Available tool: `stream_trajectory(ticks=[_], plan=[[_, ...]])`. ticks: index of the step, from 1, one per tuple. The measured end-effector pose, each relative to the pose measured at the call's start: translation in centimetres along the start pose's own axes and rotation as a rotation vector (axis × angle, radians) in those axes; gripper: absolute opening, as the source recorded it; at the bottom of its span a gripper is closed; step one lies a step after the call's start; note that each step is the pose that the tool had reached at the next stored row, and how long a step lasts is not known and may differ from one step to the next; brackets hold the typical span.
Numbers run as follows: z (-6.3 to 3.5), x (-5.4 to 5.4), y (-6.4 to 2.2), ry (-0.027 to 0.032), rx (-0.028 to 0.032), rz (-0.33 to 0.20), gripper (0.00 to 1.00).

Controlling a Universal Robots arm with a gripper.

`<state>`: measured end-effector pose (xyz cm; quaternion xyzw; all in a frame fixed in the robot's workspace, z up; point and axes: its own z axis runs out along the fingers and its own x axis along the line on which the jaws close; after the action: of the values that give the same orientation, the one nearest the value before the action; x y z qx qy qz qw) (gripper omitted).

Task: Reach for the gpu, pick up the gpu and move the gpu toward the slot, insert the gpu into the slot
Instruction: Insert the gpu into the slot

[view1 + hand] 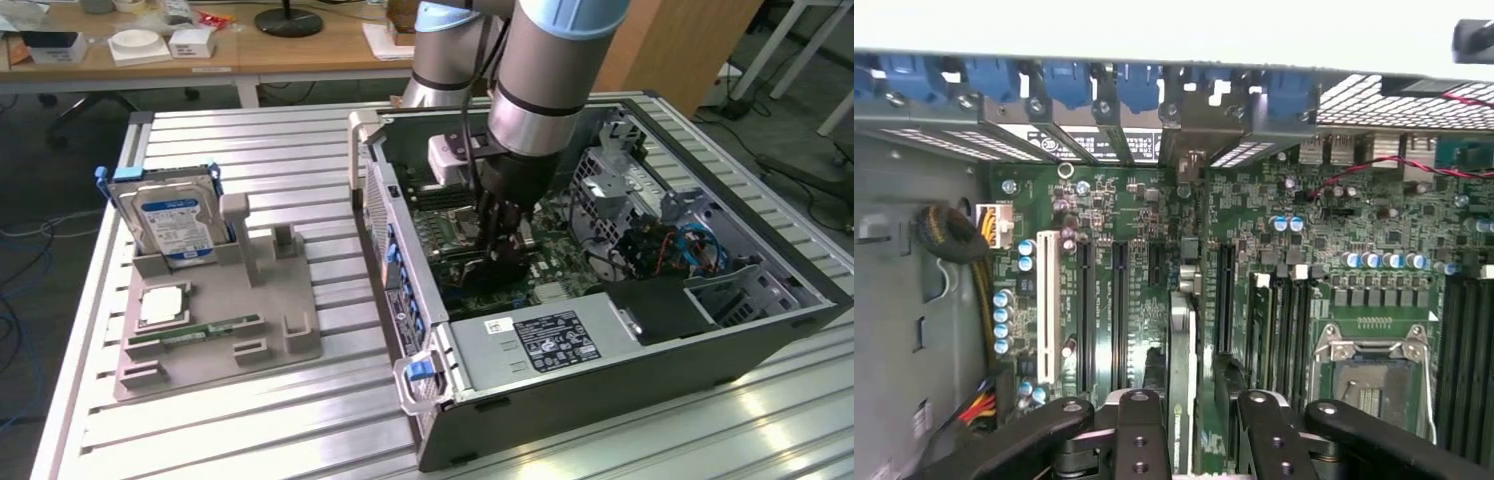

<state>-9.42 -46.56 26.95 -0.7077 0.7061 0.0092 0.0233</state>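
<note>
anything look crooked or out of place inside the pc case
Nothing stands out. The claw holds the gpu edge-on over the green board, lined up with the long slots. The hard drive stands upright in its grey holder.

The gpu [1182, 370] is a thin green-edged circuit card seen edge-on in the wrist view, standing upright over the motherboard [1124, 300] among its long black expansion slots [1119, 315]. Its far end reaches toward the case's rear bracket openings. In the exterior view it is hidden behind the tool [501, 255] inside the open computer case [747, 320].
</note>
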Motion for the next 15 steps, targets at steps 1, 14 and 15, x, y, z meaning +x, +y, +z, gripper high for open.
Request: stream_trajectory(ticks=[1, 14, 15], plan=[[-0.02, 0.00, 0.00, -0.0001, 0.0007, 0.000, 0.34], [-0.03, 0.00, 0.00, 0.0000, 0.0008, 0.000, 0.10], [-0.03, 0.00, 0.00, -0.0001, 0.0008, 0.000, 0.10]])
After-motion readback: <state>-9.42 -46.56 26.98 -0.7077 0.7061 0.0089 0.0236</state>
